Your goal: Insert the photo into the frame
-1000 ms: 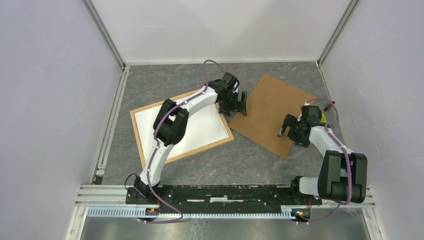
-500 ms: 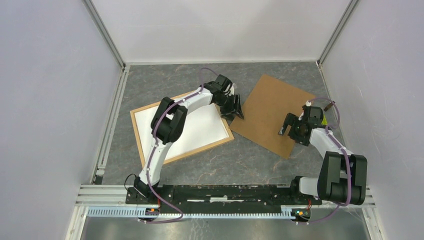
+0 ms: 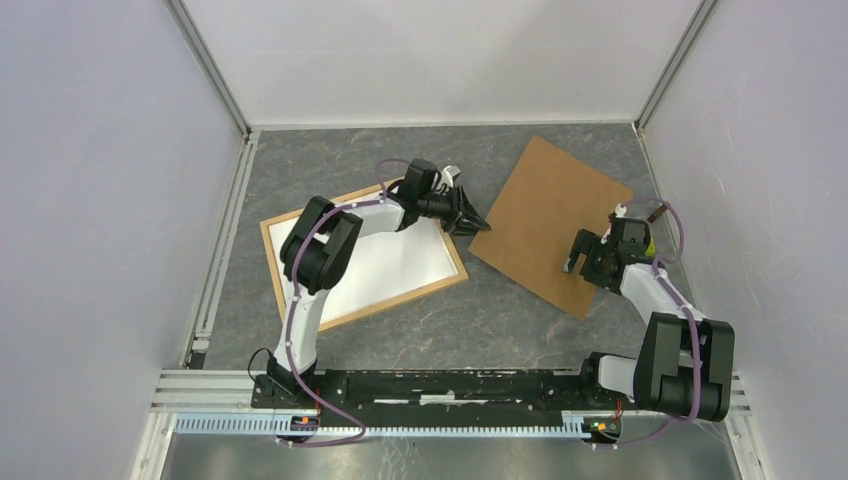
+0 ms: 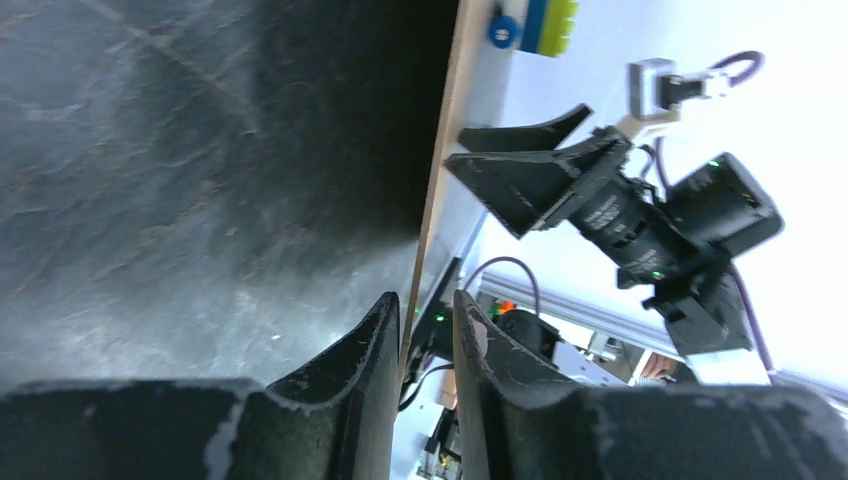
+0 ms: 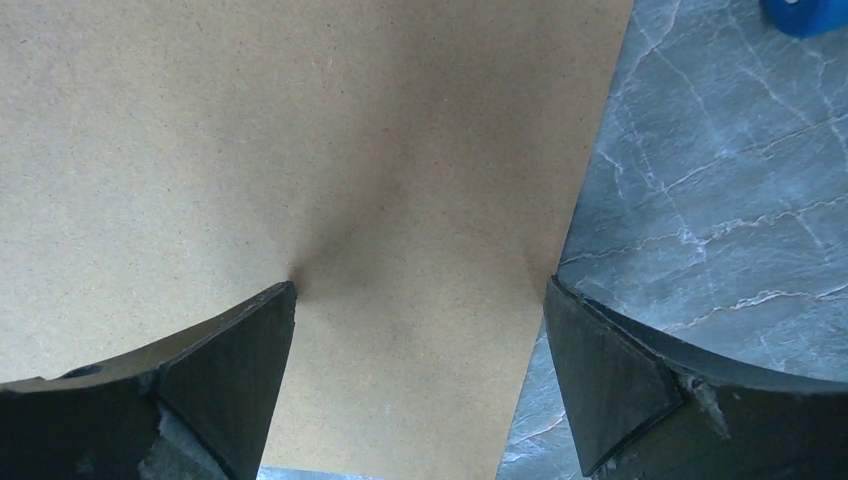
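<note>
The frame (image 3: 400, 296), thin light wood, lies flat at centre left with a white surface (image 3: 390, 260) filling it. The photo is not in view. A plain brown board (image 3: 560, 220) lies to the right. My left gripper (image 3: 472, 222) is turned sideways at the board's left corner. In the left wrist view its jaws (image 4: 425, 300) stand narrowly apart astride the thin board edge (image 4: 440, 170), with a gap beside one finger. My right gripper (image 3: 590, 262) hangs open over the board's near right edge (image 5: 350, 150), one fingertip (image 5: 270, 330) above the board, the other beyond it.
White enclosure walls (image 3: 120, 200) close in the grey marbled table (image 3: 480, 320) on three sides. An aluminium rail (image 3: 450, 385) carrying both arm bases runs along the near edge. A small blue and yellow-green item (image 4: 530, 20) sits past the board's far right side.
My left gripper has rolled onto its side and narrowed its jaws around the board's left corner. The board has shifted slightly to the right. The right gripper has barely moved.
</note>
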`<action>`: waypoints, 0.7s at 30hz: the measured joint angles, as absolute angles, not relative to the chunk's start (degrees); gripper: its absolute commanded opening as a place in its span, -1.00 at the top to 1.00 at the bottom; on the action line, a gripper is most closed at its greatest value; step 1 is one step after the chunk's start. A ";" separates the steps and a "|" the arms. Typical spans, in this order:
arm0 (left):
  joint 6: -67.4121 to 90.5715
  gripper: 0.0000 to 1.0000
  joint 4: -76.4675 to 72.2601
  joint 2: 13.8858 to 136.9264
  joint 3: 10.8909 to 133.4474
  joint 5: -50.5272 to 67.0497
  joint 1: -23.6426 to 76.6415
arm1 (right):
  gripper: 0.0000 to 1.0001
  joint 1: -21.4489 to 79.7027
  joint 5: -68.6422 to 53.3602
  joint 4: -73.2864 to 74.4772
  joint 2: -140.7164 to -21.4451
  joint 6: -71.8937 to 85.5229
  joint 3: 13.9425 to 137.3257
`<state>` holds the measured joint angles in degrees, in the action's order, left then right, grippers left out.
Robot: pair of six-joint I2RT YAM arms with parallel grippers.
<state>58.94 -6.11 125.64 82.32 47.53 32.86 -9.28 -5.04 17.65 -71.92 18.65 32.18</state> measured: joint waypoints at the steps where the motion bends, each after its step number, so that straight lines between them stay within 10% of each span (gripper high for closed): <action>1: 61.08 0.41 -9.76 125.21 81.12 48.51 32.91 | -0.96 -9.32 -5.48 17.63 -71.70 18.85 32.10; 9: 67.64 0.50 -20.47 124.62 76.71 51.22 34.09 | -0.96 -8.73 -10.74 16.84 -69.80 19.44 31.86; 21: 40.12 0.95 11.60 115.90 83.26 45.06 35.46 | -0.96 -7.03 -15.18 18.37 -63.29 13.13 30.48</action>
<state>40.12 11.60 115.90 83.26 45.06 35.46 -7.03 -15.18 18.37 -63.29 13.13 30.48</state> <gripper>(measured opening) 0.053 0.982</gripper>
